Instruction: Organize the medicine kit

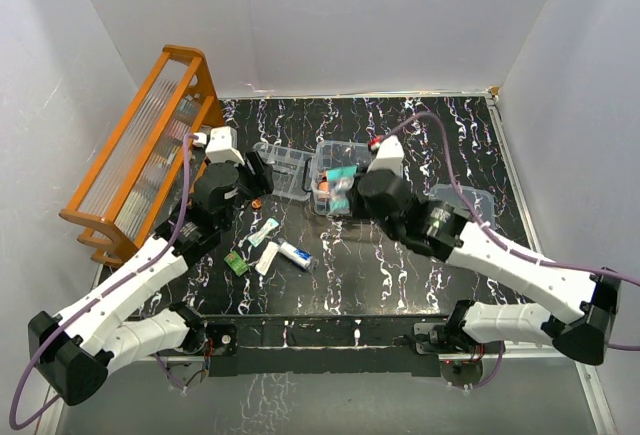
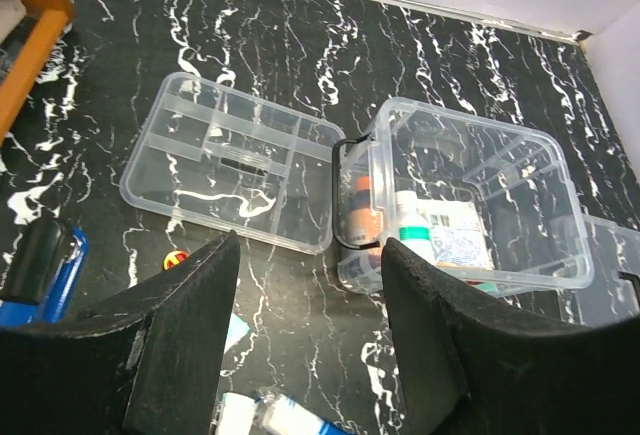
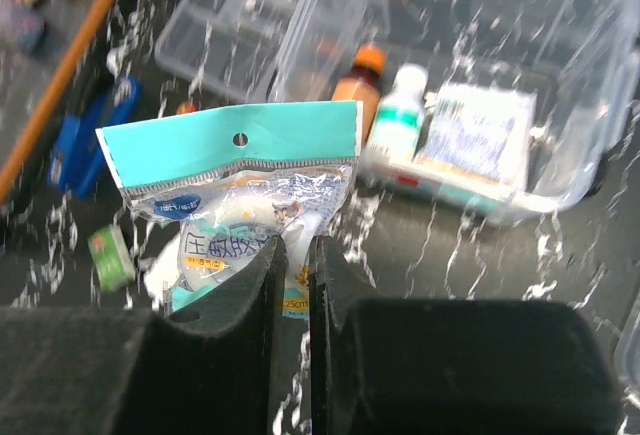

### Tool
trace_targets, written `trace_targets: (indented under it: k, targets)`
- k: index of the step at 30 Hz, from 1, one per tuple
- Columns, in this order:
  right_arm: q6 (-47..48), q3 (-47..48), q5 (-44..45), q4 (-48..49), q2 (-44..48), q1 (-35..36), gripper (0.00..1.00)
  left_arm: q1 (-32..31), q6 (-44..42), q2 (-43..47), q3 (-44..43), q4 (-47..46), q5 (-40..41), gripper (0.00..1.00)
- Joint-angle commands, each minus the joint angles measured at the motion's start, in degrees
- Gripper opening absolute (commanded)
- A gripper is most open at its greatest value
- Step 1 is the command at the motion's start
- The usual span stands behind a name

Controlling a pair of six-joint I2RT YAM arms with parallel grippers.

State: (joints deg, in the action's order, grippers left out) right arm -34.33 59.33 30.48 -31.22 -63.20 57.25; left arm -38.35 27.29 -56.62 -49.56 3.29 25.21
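On the left stands the orange rack. The left gripper hangs above the table, jaws apart with nothing between them. Beyond it lies the tray, and just right of that is the kit, lidless, with bottles inside. The right gripper is clamped on a teal-topped packet, held near the kit's front, I think; that view is blurred.
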Motion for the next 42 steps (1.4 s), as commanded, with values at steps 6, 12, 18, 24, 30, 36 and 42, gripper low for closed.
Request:
trace_targets:
  k: [6, 12, 18, 24, 30, 36, 42]
  targets:
    - [5.57, 17.05, 1.56, -7.64, -13.7, -14.37, 0.04, 0.29, -2.26, 4.39, 4.4, -3.09, 2.75, 0.57]
    - [6.83, 18.46, -3.73, -8.46, -19.0, -20.51, 0.04, 0.29, -3.81, 3.87, 2.14, -0.93, 2.21, 0.58]
    - [6.95, 18.71, -5.95, -9.43, -25.24, -23.73, 0.03, 0.29, -3.43, 5.41, 4.4, -3.1, 0.29, 0.58]
    - [6.97, 21.8, -6.7, -10.52, -32.81, -25.32, 0.01, 0.29, -3.38, 4.67, 3.99, -2.49, 0.73, 0.59]
    - [6.1, 22.32, -6.16, -11.05, -37.88, -25.35, 0.01, 0.29, -2.88, 3.59, 3.83, -1.9, 0.87, 0.59]
    - [4.44, 24.65, -4.66, -13.29, -42.08, -25.39, 0.01, 0.24, -2.58, 3.32, 4.44, -2.76, 0.54, 0.59]
    - [3.4, 26.87, -4.65, -16.77, -44.55, -25.35, 0.01, 0.24, -2.77, 2.48, 4.21, -2.3, 1.04, 0.59]
